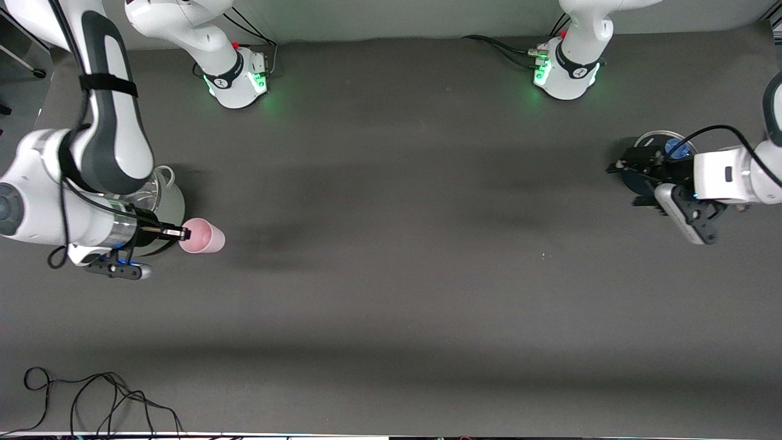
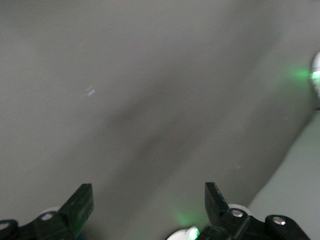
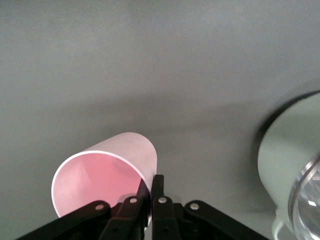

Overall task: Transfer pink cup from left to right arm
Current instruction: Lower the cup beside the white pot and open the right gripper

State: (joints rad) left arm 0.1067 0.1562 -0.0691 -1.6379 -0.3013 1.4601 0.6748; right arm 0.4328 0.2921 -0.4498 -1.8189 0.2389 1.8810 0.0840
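The pink cup [image 1: 206, 237] is gripped by its rim and held tilted in the air, mouth toward the gripper, beside a pale pot at the right arm's end of the table. My right gripper [image 1: 185, 233], on the silver wrist, is shut on the cup's wall. In the right wrist view the fingers [image 3: 159, 187] pinch the rim of the cup [image 3: 107, 172], one inside and one outside. My left gripper [image 1: 618, 166], on the white boxy wrist, is open and empty over a dark pot at the left arm's end. In the left wrist view its gripper [image 2: 148, 201] frames only bare table.
A pale-green pot with a glass lid [image 1: 166, 201] stands close beside the right gripper and shows in the right wrist view [image 3: 287, 165]. A dark pot with a silver rim [image 1: 657, 142] sits under the left gripper. Black cables [image 1: 91, 397] lie at the table's near edge.
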